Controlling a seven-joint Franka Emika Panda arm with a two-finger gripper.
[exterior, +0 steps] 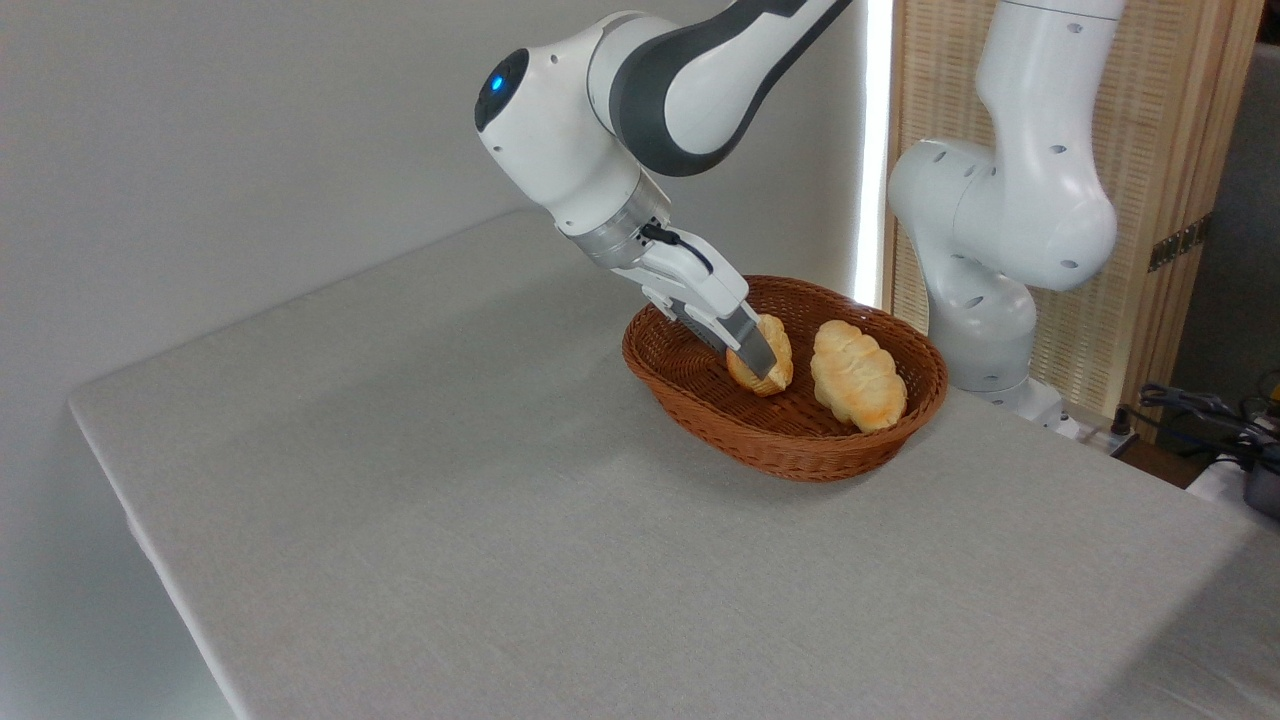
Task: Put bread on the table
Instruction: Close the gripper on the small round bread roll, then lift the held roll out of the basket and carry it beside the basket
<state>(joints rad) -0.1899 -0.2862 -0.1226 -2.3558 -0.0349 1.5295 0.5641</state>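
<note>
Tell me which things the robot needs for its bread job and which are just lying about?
For the job:
- small stubby golden-orange bun, in the basket
- robot's hand, its fingers around the bun
- grey cloth-covered table

Just there:
- longer pale oval ridged loaf
- brown oval wicker basket
- black cables at the right edge

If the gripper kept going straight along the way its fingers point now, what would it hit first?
The gripper points down and to the right into the basket, with the bread already at its fingers. Pushed further, it would probably drive the bread into the basket's woven floor. Depth is hard to judge from this one view.
</note>
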